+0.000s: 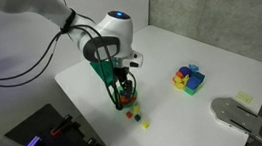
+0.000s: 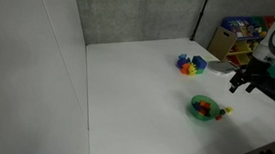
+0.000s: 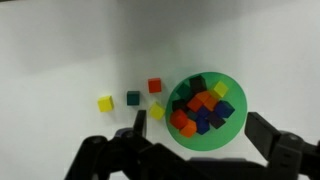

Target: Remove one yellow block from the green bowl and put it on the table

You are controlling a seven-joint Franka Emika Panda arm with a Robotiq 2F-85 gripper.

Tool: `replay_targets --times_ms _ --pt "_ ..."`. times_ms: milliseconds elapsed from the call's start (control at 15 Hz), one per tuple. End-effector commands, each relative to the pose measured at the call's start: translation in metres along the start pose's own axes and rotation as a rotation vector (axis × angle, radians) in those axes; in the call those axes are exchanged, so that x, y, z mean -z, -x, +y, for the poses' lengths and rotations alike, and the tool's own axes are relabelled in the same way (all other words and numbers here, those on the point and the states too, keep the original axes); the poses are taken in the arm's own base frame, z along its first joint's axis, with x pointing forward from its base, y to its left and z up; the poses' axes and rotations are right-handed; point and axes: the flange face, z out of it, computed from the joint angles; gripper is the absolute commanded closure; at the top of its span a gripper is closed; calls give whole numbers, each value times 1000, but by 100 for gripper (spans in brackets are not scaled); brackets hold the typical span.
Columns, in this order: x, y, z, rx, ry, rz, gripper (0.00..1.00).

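The green bowl (image 3: pixel 226 134) holds several coloured blocks, among them one yellow block (image 3: pixel 221 89) near its far rim. In the wrist view my gripper (image 3: pixel 203 135) is open and empty above the bowl, with one finger on each side of it. Two more yellow blocks (image 3: pixel 105 103) (image 3: pixel 157 112) lie on the white table (image 3: pixel 60 50) beside the bowl, along with a red block (image 3: pixel 155 85) and a dark green one (image 3: pixel 133 98). In an exterior view the bowl (image 2: pixel 203 109) sits near the table's edge, and the gripper (image 2: pixel 243 84) hovers above and beside it.
A multicoloured block cluster (image 2: pixel 190 64) (image 1: pixel 187 78) stands on the table away from the bowl. A shelf of toys (image 2: pixel 236 36) is behind the table. A grey device (image 1: pixel 239 115) sits at one table corner. Dark equipment (image 1: pixel 48 134) stands off the table's edge.
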Motion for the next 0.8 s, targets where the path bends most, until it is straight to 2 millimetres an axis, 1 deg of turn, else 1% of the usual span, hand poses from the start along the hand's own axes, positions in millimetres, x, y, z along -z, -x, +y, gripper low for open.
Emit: replay_targets --times_ms 0,133,267,600,733 --pt "51 27 -19 49 8 -65 0" --pt "76 41 -26 78 11 -97 0" --pt "102 57 -28 86 36 -101 0" --pt "167 92 -27 132 93 -40 0" --pt "190 105 -27 141 94 -16 0"
